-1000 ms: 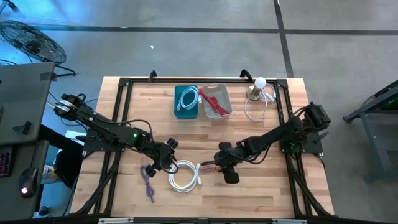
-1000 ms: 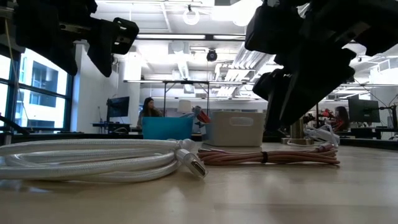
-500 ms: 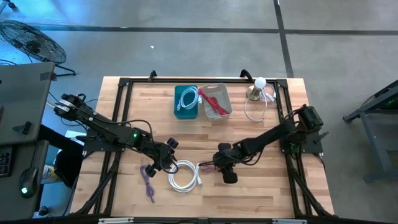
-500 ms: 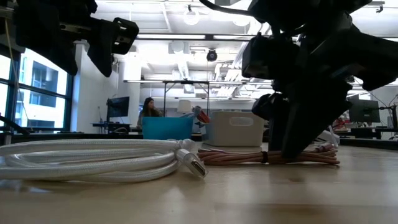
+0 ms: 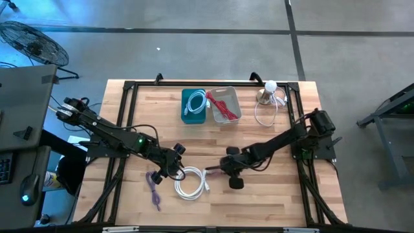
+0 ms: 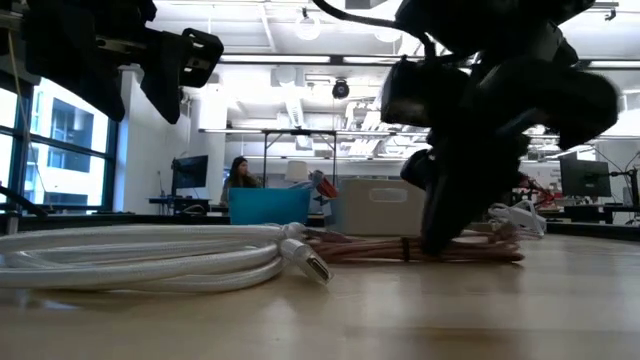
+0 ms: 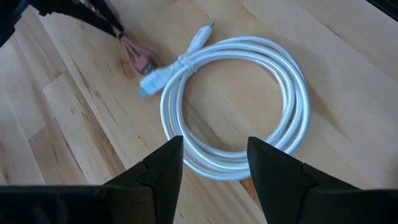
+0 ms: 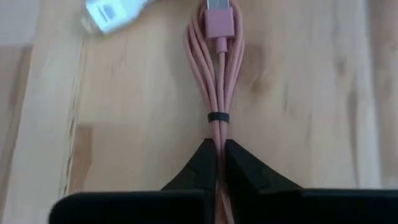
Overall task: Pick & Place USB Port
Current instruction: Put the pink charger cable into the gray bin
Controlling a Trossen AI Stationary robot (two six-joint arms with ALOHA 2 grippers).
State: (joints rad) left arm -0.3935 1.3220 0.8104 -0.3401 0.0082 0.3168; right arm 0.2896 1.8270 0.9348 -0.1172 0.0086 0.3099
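A pink USB cable (image 8: 216, 74), bundled with a black tie, lies on the wooden table next to a white coiled cable (image 5: 193, 182). My right gripper (image 8: 217, 147) is down on the pink bundle, shut on it; it also shows in the high view (image 5: 223, 170) and the low view (image 6: 440, 235). My left gripper (image 7: 214, 149) hangs open above the white coil (image 7: 242, 106), touching nothing. At the far edge stand a blue bin (image 5: 193, 105) and a white bin (image 5: 224, 105), each holding cables. My right gripper pinches the pink bundle's strands (image 8: 217, 132) between its two fingers, just behind the black tie (image 8: 217, 117). The fingers come slanting down from the table's right side. The bundle runs on ahead of them, and its plug end (image 8: 219, 18) lies flat on the table.
A purple cable (image 5: 154, 184) lies left of the white coil. A lamp-like stand with a white cord (image 5: 270, 94) is at the far right. Black frame rails (image 5: 126, 129) run along the table's sides. People sit in the room beyond, seen in the low view.
My right gripper has come down onto the pink bundle and shut on it, moving slightly toward the table's left. The bundle has slid a little along the table with it.
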